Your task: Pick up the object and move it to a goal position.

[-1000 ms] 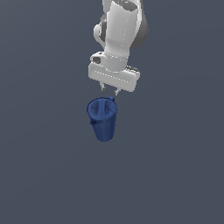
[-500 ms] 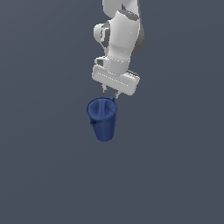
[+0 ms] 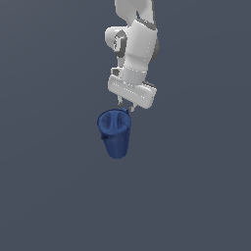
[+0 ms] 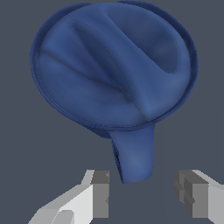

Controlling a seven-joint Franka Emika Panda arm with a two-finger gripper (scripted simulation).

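The dark blue pitcher [image 3: 115, 135] stands upright on the grey floor, its wide rim up. My gripper [image 3: 126, 107] hangs just above the rim's far edge, on the exterior view's right side. In the wrist view the pitcher [image 4: 113, 65] shows from above, with its handle [image 4: 133, 157] sticking out toward my gripper [image 4: 144, 193]. The gripper is open. The handle's end lies near the gap between the two fingertips [image 4: 100, 194], touching neither.
A plain dark grey floor [image 3: 196, 196] lies all around the pitcher. The white arm [image 3: 135, 54] rises above the pitcher out of the exterior view's top. No other objects show.
The gripper has come down a little and shifted slightly to the exterior view's right, closer to the pitcher's rim. The pitcher has not moved.
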